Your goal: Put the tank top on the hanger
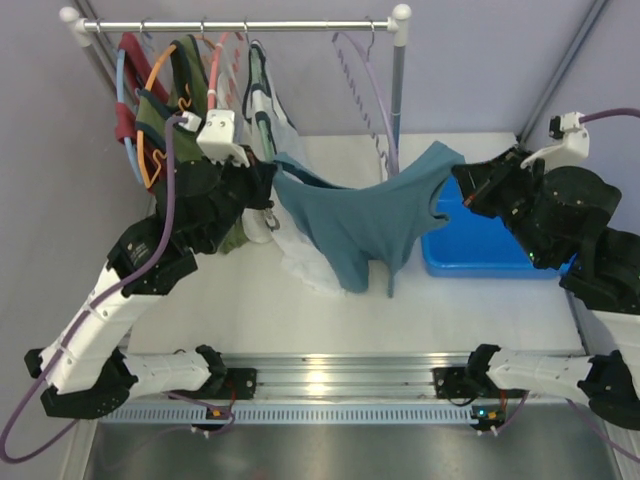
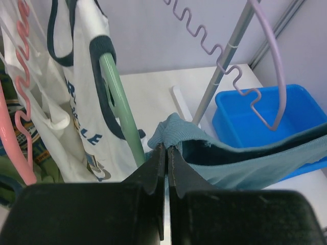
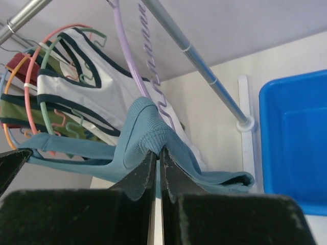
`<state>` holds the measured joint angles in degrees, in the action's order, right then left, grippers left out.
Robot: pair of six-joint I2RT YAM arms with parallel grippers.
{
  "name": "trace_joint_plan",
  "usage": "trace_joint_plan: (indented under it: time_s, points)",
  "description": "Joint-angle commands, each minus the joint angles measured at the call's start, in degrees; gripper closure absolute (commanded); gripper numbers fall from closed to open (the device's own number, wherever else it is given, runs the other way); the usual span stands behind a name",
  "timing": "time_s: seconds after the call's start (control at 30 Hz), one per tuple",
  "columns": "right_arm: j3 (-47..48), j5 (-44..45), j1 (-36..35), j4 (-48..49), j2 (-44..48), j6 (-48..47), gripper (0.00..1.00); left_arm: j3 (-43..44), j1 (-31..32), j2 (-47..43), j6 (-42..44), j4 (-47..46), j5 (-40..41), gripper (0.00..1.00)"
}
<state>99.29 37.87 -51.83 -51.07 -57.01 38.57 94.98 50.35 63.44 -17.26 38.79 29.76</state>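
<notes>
On the crowded clothes rail (image 1: 240, 25) above the counter (image 1: 250, 290), the hanger (image 2: 279, 66) hangs free. The tank top (image 1: 370, 225) sags in mid-air below it, stretched between my tools, and I cannot tell whether the two touch. My left tool (image 2: 166, 150) and right tool (image 3: 158, 153) are each pinched shut on a thin strap fold. Pulling wider could slip a fold free, and the wavy edge may snag the cloth or push the hanger aside.
</notes>
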Motion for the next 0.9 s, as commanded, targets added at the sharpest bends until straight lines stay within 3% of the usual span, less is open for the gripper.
trace_joint_plan:
  time_s: [0.0,0.2,0.33,0.53,0.57,0.7,0.87]
  points:
    - [6.3,1.8,-0.6,-0.4,-2.4,-6.7,1.0,6.8,0.0,1.1,4.8,-3.0,2.1,1.0]
    - [10.8,1.7,-0.6,0.8,-4.6,-10.1,1.0,10.0,0.0,2.1,7.2,-3.4,2.5,1.0]
    - [7.4,0.0,-0.5,1.3,-4.5,-9.1,1.0,5.9,0.0,1.0,4.9,-2.3,2.0,1.0]
    - [-16.2,-6.2,-0.6,5.7,4.4,-1.1,1.0,-17.8,0.0,-6.8,-7.5,-3.7,-2.2,1.0]
    - [-23.6,-8.7,-0.6,7.5,5.4,1.8,1.0,-25.2,0.0,-7.8,-9.4,-4.9,-4.2,1.0]
    - [-42.4,-13.9,-1.4,12.9,10.4,9.5,1.0,-41.7,0.1,-10.7,-18.5,-10.5,-12.7,1.0]
    - [-64.6,-15.5,-8.6,18.5,14.6,22.0,1.0,-58.8,0.4,-10.3,-26.9,-17.9,-20.5,1.0]
